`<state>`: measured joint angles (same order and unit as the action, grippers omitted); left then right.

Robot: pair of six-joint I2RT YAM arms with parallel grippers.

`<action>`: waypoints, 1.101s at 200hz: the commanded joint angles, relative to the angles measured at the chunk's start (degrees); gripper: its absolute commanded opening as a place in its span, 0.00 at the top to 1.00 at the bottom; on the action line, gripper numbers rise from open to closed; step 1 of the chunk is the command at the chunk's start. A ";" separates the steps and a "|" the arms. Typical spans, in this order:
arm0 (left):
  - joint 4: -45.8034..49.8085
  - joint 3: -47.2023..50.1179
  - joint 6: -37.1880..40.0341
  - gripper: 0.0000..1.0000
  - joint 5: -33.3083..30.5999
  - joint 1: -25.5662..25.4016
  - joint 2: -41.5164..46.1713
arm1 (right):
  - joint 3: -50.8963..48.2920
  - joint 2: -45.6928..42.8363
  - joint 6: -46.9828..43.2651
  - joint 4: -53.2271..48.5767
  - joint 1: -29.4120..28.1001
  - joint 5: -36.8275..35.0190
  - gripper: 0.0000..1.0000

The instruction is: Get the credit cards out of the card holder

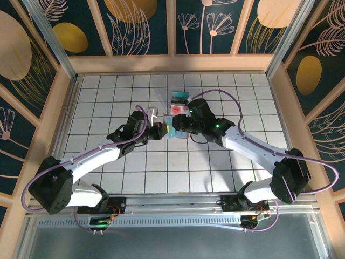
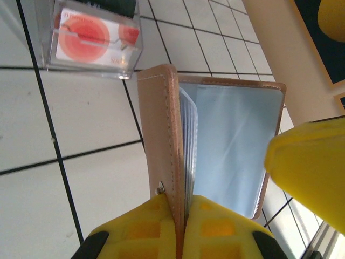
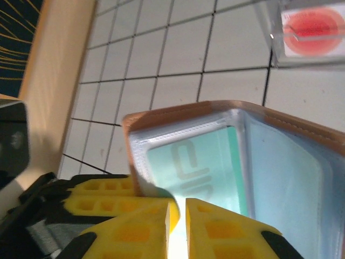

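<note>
So both arms are reaching into the middle of the white tiled table and their tips meet at the card holder. From the overhead view it's right between them, just on the near side of a small clear box. The left gripper is clamped tight on it. On the left wrist camera you can see the two yellow fingers squeezing the tan leather cover edge-on, right by the little metal snap. The holder is spread open like a book, with blue-grey lining on the other flap and a stack of see-through plastic sleeves fanned out in between. The teal card is tucked in the front sleeve, and you can make out pale lettering on it through the plastic. The right gripper is up against the lower edge of that same sleeve. Its fingers are pulled nearly together with just a thin bright slit between them. Honestly I can't tell whether it's got the card, the sleeve, or nothing at all. The white card with the red circle is lying flat inside the clear box, close beside the holder but not touching it. The holder isn't resting on the tiles but lifted well off them.
</note>
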<state>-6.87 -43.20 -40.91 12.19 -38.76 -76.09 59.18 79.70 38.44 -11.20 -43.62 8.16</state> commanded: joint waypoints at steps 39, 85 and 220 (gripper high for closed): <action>-16.73 7.92 -8.55 1.00 5.51 -0.52 -3.04 | -7.73 2.41 1.64 2.36 4.00 4.55 0.86; -22.88 9.37 -9.14 1.00 7.38 -0.65 -7.88 | -12.11 4.41 0.43 6.07 7.46 7.04 0.86; -29.16 10.23 -6.21 0.94 6.83 -0.61 -19.73 | -13.16 15.03 -1.99 9.33 11.94 8.03 0.87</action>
<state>-31.86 -33.52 -48.27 19.09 -39.03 -94.08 45.95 92.90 38.17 -2.37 -31.94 16.56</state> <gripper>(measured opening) 0.045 0.135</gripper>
